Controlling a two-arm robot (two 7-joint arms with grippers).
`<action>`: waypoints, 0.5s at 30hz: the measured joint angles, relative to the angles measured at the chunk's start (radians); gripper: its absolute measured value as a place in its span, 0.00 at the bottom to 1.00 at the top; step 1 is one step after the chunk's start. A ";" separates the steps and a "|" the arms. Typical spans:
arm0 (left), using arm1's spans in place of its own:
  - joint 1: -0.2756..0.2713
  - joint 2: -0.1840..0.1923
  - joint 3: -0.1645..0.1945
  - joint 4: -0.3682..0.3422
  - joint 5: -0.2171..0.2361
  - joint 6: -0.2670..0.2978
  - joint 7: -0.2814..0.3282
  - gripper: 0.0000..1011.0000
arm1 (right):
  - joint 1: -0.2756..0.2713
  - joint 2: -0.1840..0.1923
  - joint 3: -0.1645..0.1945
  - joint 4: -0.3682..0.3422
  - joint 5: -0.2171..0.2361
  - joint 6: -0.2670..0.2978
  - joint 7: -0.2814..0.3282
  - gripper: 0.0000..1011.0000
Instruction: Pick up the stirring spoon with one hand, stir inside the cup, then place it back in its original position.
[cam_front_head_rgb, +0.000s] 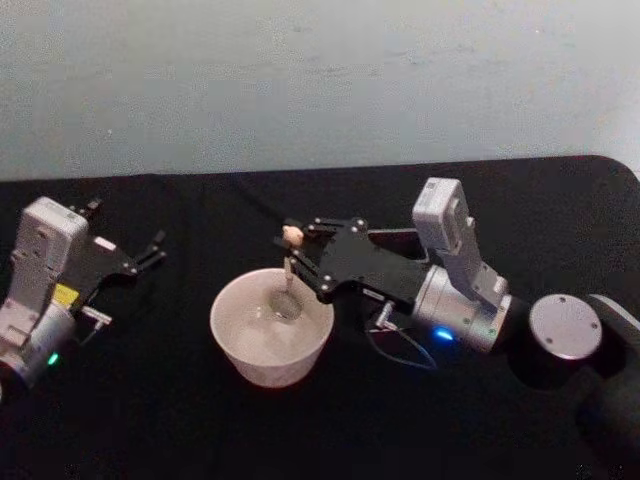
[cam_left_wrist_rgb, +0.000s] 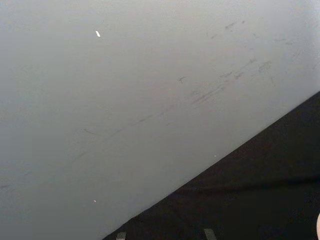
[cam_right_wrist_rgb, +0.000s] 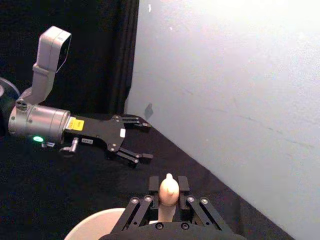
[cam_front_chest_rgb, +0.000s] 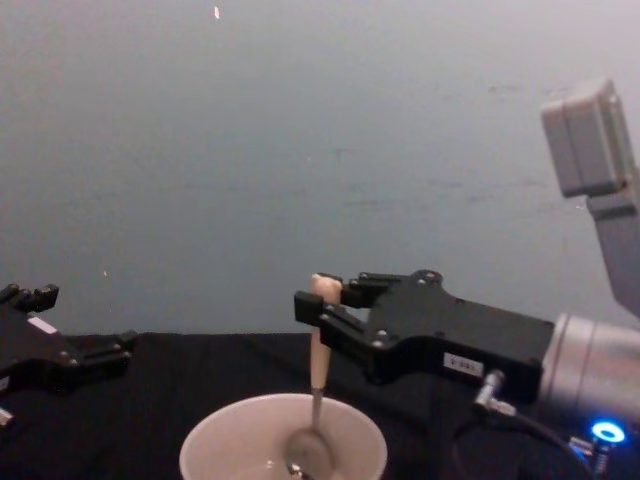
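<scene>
The slim, bear-topped cream spoon (cam_front_head_rgb: 288, 275) was gripped upright by the black right claw (cam_front_head_rgb: 292, 245), its bowl seemingly down inside the wide cream-white cup (cam_front_head_rgb: 270, 362), so stirring was judged under way and its return outstanding, while the left claw (cam_front_head_rgb: 127, 222) was parked, released, at the black table's (cam_front_head_rgb: 400, 430) left.

Cup (cam_front_head_rgb: 272, 325) on table (cam_front_head_rgb: 150, 420), toward front, near middle. Stirring spoon (cam_front_head_rgb: 288, 272) upright in cup: bowl down inside, handle top above rim. Right gripper (cam_front_head_rgb: 298, 252) comes in from right, over cup's far rim, fingers clamped on spoon handle. Left gripper (cam_front_head_rgb: 128, 228) off to left, well apart from cup, fingers spread, nothing between. Wall (cam_front_head_rgb: 300, 80) behind table's far edge.
</scene>
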 joint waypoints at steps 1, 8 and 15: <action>0.000 0.000 0.000 0.000 0.000 0.000 0.000 0.99 | -0.006 0.007 0.002 -0.007 0.002 0.002 0.003 0.21; 0.000 0.000 0.000 0.000 0.000 0.000 0.000 0.99 | -0.041 0.038 0.006 -0.054 0.017 0.017 0.019 0.21; 0.000 0.000 0.000 0.000 0.000 0.000 0.000 0.99 | -0.068 0.054 -0.006 -0.097 0.035 0.031 0.041 0.21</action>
